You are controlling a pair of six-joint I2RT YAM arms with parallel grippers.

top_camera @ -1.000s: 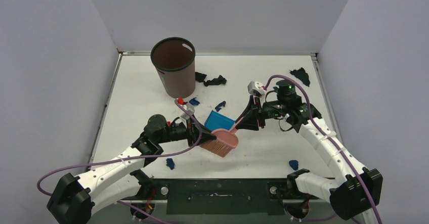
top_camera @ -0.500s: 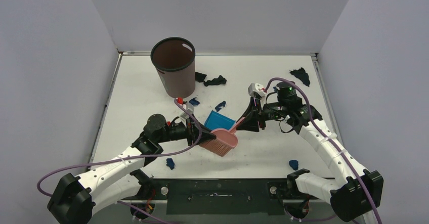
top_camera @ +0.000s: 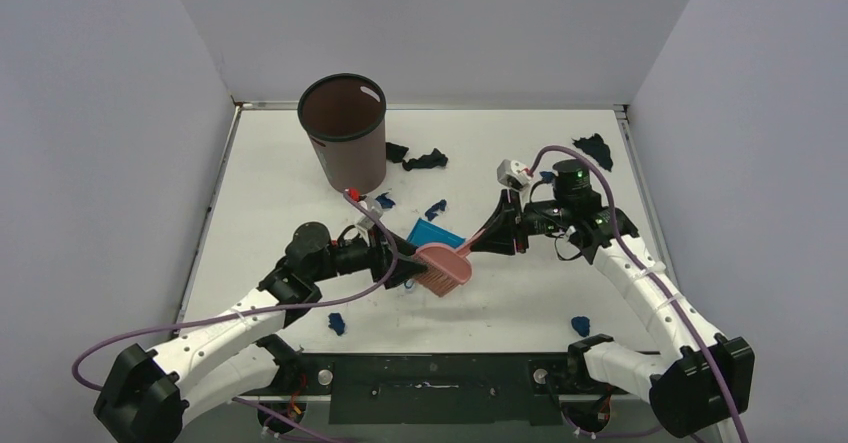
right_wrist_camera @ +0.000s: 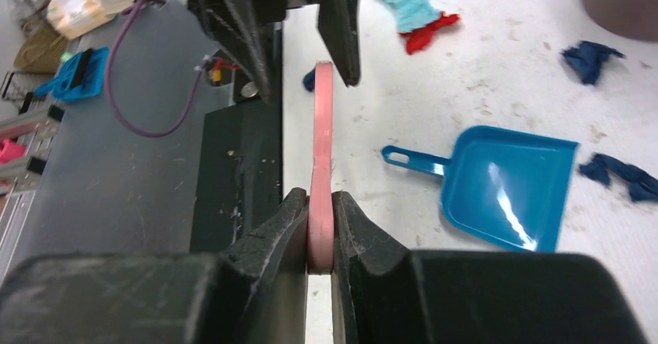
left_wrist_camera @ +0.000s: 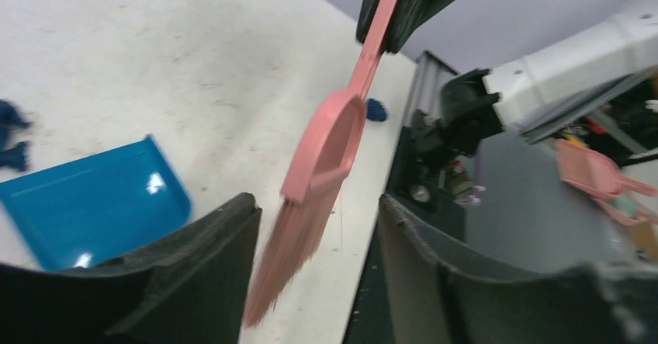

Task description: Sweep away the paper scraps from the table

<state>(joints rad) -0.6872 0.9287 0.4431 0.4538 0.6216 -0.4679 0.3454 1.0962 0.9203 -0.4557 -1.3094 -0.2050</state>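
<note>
My right gripper (top_camera: 497, 238) (right_wrist_camera: 320, 200) is shut on the end of the pink brush's (top_camera: 447, 267) (right_wrist_camera: 320, 126) handle. The brush head (left_wrist_camera: 318, 165) hangs tilted between the fingers of my left gripper (top_camera: 402, 268) (left_wrist_camera: 316, 204), which stand open and apart from it. Several dark blue paper scraps lie on the white table (top_camera: 270, 213): two (top_camera: 427, 160) beside the bin, two small ones (top_camera: 435, 209) (right_wrist_camera: 621, 175) behind the dustpan, one (top_camera: 595, 149) at the far right, and two (top_camera: 336, 323) (top_camera: 580, 325) near the front edge.
A bright blue dustpan (top_camera: 432, 235) (left_wrist_camera: 93, 204) (right_wrist_camera: 504, 189) lies flat just behind the brush. A dark brown bin (top_camera: 345, 133) stands upright at the back left. A light blue and red piece (right_wrist_camera: 411, 10) lies near my left arm. Walls close in three sides.
My left gripper has opened and let go of the brush head. My right gripper has closed tight on the handle, and the brush has shifted slightly up and right.
</note>
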